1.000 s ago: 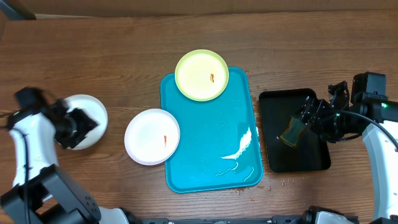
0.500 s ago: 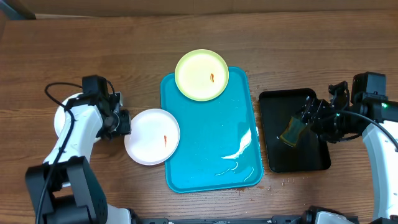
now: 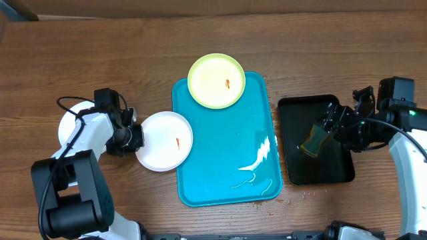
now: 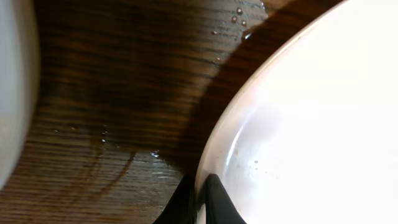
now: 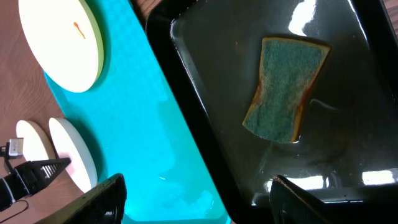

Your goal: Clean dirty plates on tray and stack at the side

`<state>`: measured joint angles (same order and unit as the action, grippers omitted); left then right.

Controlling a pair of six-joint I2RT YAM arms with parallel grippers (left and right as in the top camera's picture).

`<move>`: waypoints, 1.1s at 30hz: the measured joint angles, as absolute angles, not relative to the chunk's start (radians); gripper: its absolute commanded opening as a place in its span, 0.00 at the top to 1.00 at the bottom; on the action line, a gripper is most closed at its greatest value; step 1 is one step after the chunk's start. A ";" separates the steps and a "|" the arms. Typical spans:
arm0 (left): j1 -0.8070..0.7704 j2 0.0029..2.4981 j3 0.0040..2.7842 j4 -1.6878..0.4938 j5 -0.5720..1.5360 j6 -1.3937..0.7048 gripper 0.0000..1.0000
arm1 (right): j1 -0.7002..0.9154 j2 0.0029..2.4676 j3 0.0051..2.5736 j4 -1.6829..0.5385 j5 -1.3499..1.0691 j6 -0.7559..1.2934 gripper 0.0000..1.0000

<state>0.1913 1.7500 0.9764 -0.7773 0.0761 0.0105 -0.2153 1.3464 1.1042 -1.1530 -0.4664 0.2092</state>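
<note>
A white plate (image 3: 165,141) with 1 small orange-red smear (image 3: 177,143) near its right side lies flat, its right part overlapping the left rim of the turquoise tray (image 3: 227,147) and the rest over the wooden surface (image 3: 100,60). The left jaws are clenched on this plate's left rim; in the left wrist view the 2 dark tips meet on the plate's edge at the bottom of the frame, with the bright plate (image 4: 311,124) filling the right side. Small water droplets (image 4: 102,134) sit on the wood just beside it.

A yellow-green rimmed plate (image 3: 216,81), also carrying 1 orange-red mark (image 3: 227,83), rests on the tray's far left corner and overhangs the rim there. A 3rd plate (image 3: 67,123), white, lies on the surface well left of the tray, partly hidden under the left arm (image 3: 87,133); its edge shows at the left of the left wrist view (image 4: 15,81).

The tray's floor is wet, with pale streaks (image 3: 257,160) toward its near right part.

Just right of the tray sits a black tray (image 3: 333,173) holding a green sponge (image 5: 285,90) in shallow water. The right arm (image 3: 400,127) hangs over it, the right jaws released and spread wide, grasping nothing, not even the sponge
</note>
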 measured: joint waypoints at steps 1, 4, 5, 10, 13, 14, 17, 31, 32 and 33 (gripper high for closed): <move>0.191 1.752 0.982 -0.797 0.082 0.010 0.96 | -0.215 1.346 1.104 -1.153 -0.467 0.209 0.25; 0.191 1.757 0.994 -0.862 0.095 0.010 0.96 | -0.215 1.346 1.104 -1.151 -0.466 0.209 0.25; 0.191 1.757 0.996 -0.887 0.102 0.010 0.96 | -0.215 1.346 1.104 -1.148 -0.466 0.209 0.25; 0.161 1.744 1.032 -0.945 0.149 0.011 0.96 | -0.215 1.346 1.104 -1.136 -0.466 0.209 0.24; 0.092 1.713 1.047 -0.936 0.172 0.007 0.96 | -0.215 1.346 1.104 -1.131 -0.467 0.209 0.24; 0.063 1.707 1.050 -0.931 0.176 0.002 0.96 | -0.215 1.346 1.104 -1.127 -0.466 0.209 0.24; -0.039 1.703 1.054 -0.909 0.185 -0.025 0.96 | -0.215 1.346 1.104 -1.125 -0.467 0.209 0.25; -0.254 1.703 1.054 -0.818 0.175 -0.237 0.63 | -0.070 1.354 0.912 -0.922 -0.184 0.360 0.41; -0.254 1.703 1.054 -0.818 0.177 -0.241 0.62 | -0.070 1.359 0.902 -0.903 -0.168 0.371 0.43; -0.254 1.703 1.054 -0.818 0.183 -0.244 0.62 | -0.070 1.369 0.882 -0.868 -0.149 0.394 0.44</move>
<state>-0.2539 1.7035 1.0538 -0.8181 0.1825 -0.2443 -0.0700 1.3689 0.8818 -0.8684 -0.1486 0.3939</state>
